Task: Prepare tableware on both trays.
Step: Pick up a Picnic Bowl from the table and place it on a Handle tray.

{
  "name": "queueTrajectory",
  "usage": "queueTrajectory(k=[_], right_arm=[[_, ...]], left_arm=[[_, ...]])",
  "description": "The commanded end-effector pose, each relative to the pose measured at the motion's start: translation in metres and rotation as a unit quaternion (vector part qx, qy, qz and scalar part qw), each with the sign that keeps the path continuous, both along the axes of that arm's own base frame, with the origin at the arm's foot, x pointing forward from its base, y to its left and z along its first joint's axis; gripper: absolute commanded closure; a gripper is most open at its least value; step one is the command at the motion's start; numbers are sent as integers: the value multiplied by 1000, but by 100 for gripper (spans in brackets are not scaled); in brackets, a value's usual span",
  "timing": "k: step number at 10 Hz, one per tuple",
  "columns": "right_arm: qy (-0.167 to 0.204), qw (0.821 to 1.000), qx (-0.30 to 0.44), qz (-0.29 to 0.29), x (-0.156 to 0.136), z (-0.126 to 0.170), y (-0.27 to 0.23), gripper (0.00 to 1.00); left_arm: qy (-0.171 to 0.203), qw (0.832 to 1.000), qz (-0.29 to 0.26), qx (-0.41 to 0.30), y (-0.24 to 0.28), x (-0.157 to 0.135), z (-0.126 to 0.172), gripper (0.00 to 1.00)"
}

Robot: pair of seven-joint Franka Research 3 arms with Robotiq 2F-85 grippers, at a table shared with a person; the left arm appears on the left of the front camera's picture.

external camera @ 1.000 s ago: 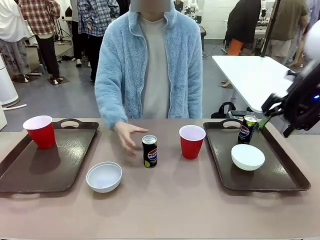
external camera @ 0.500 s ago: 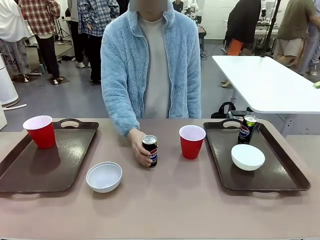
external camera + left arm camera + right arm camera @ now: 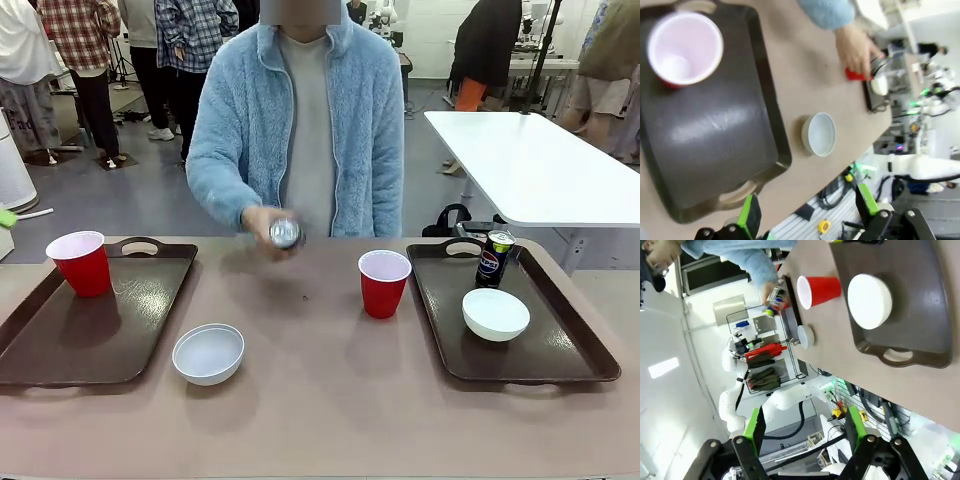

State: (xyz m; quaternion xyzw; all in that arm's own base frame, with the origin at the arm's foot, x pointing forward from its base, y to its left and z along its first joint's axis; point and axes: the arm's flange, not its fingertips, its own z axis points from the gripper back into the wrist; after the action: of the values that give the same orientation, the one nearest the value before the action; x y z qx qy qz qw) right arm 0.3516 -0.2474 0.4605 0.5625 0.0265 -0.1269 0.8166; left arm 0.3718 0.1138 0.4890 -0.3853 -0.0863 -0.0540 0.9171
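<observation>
The person's hand (image 3: 262, 222) grips one Pepsi can (image 3: 285, 233), lifted above the table (image 3: 330, 400) at 12 o'clock. The left gripper (image 3: 807, 210) and right gripper (image 3: 805, 427) both stand open, holding nothing; the other can (image 3: 494, 258) stands on the right tray (image 3: 560, 360) at 2 o'clock.

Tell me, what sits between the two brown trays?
In the front view, a white bowl beside the left tray and a red cup beside the right tray; otherwise bare tabletop. A person's hand holds a can above it.

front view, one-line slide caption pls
Person holds up a Pepsi can; left tray has a red cup, right tray a second can and bowl
</observation>
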Motion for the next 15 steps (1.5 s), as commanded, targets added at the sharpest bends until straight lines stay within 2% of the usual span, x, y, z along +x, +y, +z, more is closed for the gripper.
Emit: queueTrajectory(k=[1,2,3,5,6,8,10,13,14,15], right_arm=[[-21,1000,4,-4,7,-8,-13,15],[-28,1000,5,-8,3,-9,-14,15],[-51,999,4,-18,3,-11,-12,15],[-77,997,-5,-10,2,-16,-6,15],[-33,999,-1,-8,1,-13,-15,15],[-33,999,-1,-8,1,-13,-15,15],[-33,999,-1,-8,1,-13,-15,15],[-33,999,-1,-8,1,-13,-15,15],[-33,999,-1,-8,1,-13,-15,15],[-33,999,-1,-8,1,-13,-15,15]], left_arm=[[0,998,-27,57,-46,7,21,0],[7,996,-37,82,-66,10,26,0],[9,993,-47,112,-87,14,29,0],[4,979,-79,187,-136,14,32,0],[0,971,-91,223,-157,14,32,0],[-19,950,-112,291,-196,5,22,0],[-46,930,-131,341,-235,-8,-5,0],[-61,908,-145,390,-250,-12,-41,0],[-68,907,-144,391,-242,-13,-40,0],[-79,899,-158,400,-226,-30,-39,0]])
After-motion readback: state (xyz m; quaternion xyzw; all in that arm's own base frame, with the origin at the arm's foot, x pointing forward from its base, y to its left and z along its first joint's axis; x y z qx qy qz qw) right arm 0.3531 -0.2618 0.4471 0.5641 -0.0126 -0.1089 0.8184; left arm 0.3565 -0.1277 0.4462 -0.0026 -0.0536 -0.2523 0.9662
